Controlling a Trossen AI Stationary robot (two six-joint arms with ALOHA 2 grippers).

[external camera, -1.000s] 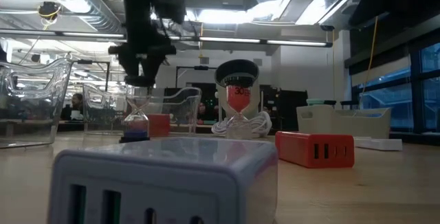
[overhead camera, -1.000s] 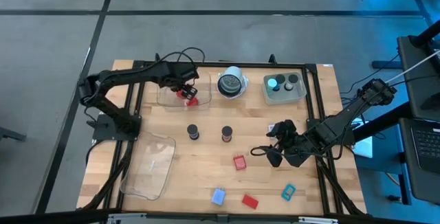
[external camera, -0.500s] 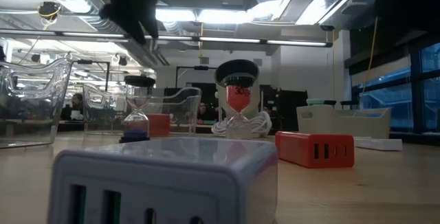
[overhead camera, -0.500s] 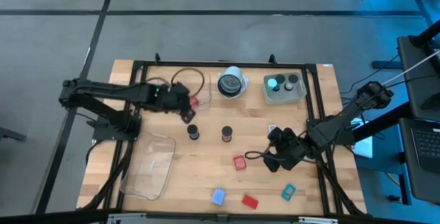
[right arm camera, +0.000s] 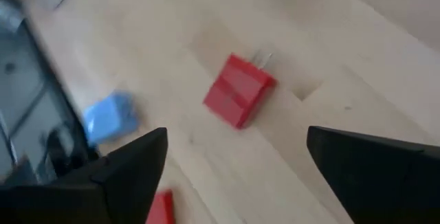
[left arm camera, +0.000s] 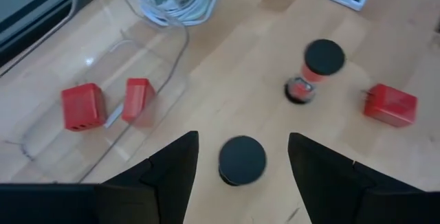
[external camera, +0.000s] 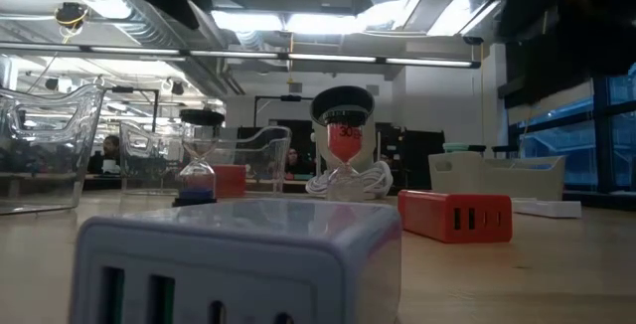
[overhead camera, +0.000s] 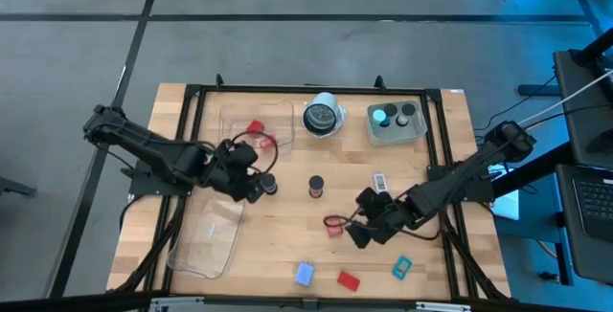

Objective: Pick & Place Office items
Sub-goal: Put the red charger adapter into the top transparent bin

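Observation:
My left gripper [overhead camera: 259, 184] [left arm camera: 242, 145] is open above a short black-capped cylinder [left arm camera: 242, 159] [overhead camera: 269, 186], one finger on either side of it without touching. This cylinder stands upright on the table. My right gripper [overhead camera: 351, 231] [right arm camera: 237, 152] is open and hovers just right of a red block [overhead camera: 332, 224] [right arm camera: 238, 88] that lies flat on the wood. A second cylinder with a red middle [overhead camera: 315, 187] [left arm camera: 316, 69] stands nearby. Red blocks [left arm camera: 82, 106] lie in the far clear tray [overhead camera: 239, 121].
A second clear tray [overhead camera: 209, 231] lies near the left. A round white-rimmed object [overhead camera: 324, 116] and a small bin [overhead camera: 396, 135] sit at the far edge. A pale-blue block [overhead camera: 304, 274], a red block [overhead camera: 348, 279] and a teal rectangle [overhead camera: 400, 268] lie near the front.
My left gripper has moved from over the far clear tray toward the near edge and now stands over the black-capped cylinder. My right gripper has travelled left and toward the near edge, nearing the red block. No object has visibly moved.

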